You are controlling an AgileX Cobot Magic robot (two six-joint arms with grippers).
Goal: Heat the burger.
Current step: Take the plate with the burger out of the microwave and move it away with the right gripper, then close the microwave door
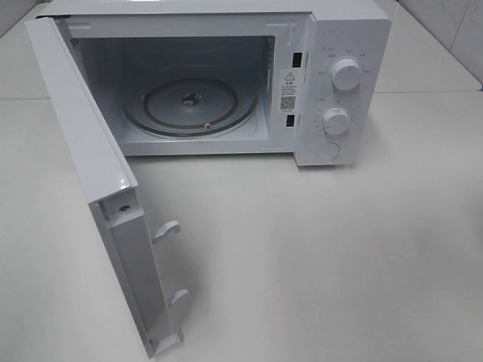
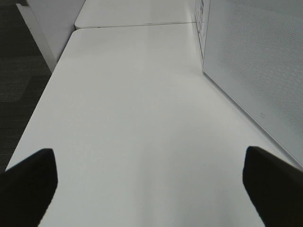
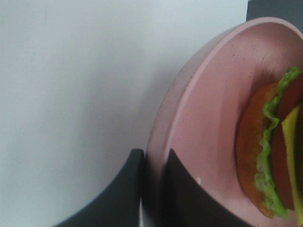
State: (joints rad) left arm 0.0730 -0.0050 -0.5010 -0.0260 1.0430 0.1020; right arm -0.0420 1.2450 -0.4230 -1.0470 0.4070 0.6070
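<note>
The burger [image 3: 267, 156], with an orange-brown bun, green lettuce and a yellow slice, lies on a salmon-pink plate [image 3: 208, 109] in the right wrist view. My right gripper [image 3: 152, 189] is shut on the plate's rim, one dark finger on each side of it. Neither burger, plate nor either arm appears in the exterior high view. There the white microwave [image 1: 339, 83] stands with its door [image 1: 98, 181] swung wide open and the glass turntable [image 1: 189, 102] bare inside. My left gripper [image 2: 150, 182] is open, its dark fingertips [image 2: 28, 179] far apart over the white table [image 2: 132, 104].
The microwave's two knobs [image 1: 346, 74] sit on its right panel. The open door juts toward the front left of the table [image 1: 324, 256]. In the left wrist view the microwave's perforated side wall [image 2: 255, 61] runs along one side, and the table edge drops to dark floor [image 2: 19, 61].
</note>
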